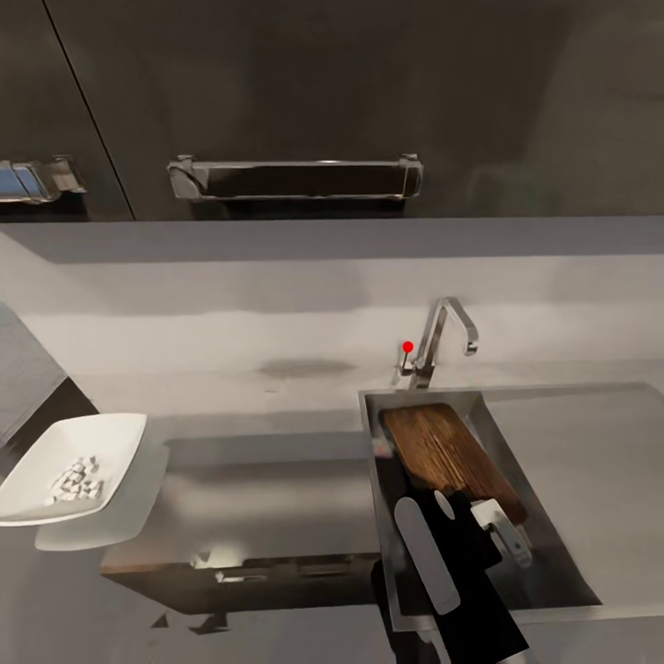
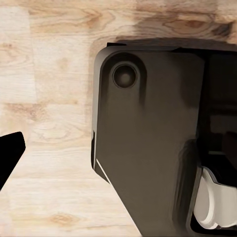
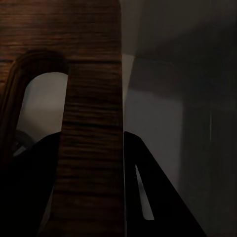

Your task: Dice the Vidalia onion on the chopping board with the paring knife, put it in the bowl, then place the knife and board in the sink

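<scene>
The brown chopping board [image 1: 443, 452] leans slanted inside the grey sink [image 1: 370, 443], its far end near the tap [image 1: 444, 334]. My right gripper [image 1: 499, 527] is shut on the board's near end. In the right wrist view the board [image 3: 91, 98] runs between my dark fingers [image 3: 153, 197], with its slot hole beside them. The white bowl [image 1: 115, 433] stands at the left on the countertop [image 1: 267, 480] and holds several small whitish onion dice [image 1: 76, 480]. The paring knife is hidden. A dark tip of my left gripper's finger [image 2: 10, 153] hangs over a pale wooden floor.
Dark wall cabinets with a chrome handle [image 1: 295, 177] hang over the counter. The tap's red knob [image 1: 408, 347] is behind the basin, and the flat drainboard [image 1: 590, 461] lies to its right. In the left wrist view, my own dark body [image 2: 148, 148] is close by.
</scene>
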Tool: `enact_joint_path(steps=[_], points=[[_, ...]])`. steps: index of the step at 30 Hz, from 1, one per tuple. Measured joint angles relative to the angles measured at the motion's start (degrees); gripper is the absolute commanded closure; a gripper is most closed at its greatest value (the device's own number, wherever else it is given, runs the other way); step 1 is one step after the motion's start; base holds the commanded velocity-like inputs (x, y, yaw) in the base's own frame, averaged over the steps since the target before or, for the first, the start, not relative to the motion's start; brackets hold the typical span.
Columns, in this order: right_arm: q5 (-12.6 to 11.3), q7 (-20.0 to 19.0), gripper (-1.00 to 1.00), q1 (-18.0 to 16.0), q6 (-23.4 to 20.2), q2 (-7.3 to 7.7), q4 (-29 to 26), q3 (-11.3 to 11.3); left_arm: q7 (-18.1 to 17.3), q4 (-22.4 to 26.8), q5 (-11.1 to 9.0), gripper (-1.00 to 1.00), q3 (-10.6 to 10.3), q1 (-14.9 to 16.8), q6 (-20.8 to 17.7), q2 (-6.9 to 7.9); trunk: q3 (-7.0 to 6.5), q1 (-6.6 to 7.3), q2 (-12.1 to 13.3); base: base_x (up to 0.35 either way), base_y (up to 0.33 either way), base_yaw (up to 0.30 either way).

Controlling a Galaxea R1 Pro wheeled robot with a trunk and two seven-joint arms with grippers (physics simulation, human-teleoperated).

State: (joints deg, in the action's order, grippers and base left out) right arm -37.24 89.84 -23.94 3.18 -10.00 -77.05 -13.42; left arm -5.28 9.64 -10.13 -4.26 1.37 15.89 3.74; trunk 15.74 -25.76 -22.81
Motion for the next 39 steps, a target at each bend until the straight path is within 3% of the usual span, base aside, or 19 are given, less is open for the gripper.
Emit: enact_joint_path(steps=[29, 39], points=[[-0.1, 0.0, 1.0, 0.0, 0.0, 0.0, 0.5, 0.0, 0.0, -0.1, 0.0, -1.0, 0.0, 0.0, 0.0, 0.0, 2.67, 0.0, 0.0, 0.0, 0.0, 0.0], [-0.1, 0.0, 1.0, 0.0, 0.0, 0.0, 0.8, 0.0, 0.0, -0.1, 0.0, -1.0, 0.0, 0.0, 0.0, 0.0, 2.8, 0.0, 0.0, 0.0, 0.0, 0.0]])
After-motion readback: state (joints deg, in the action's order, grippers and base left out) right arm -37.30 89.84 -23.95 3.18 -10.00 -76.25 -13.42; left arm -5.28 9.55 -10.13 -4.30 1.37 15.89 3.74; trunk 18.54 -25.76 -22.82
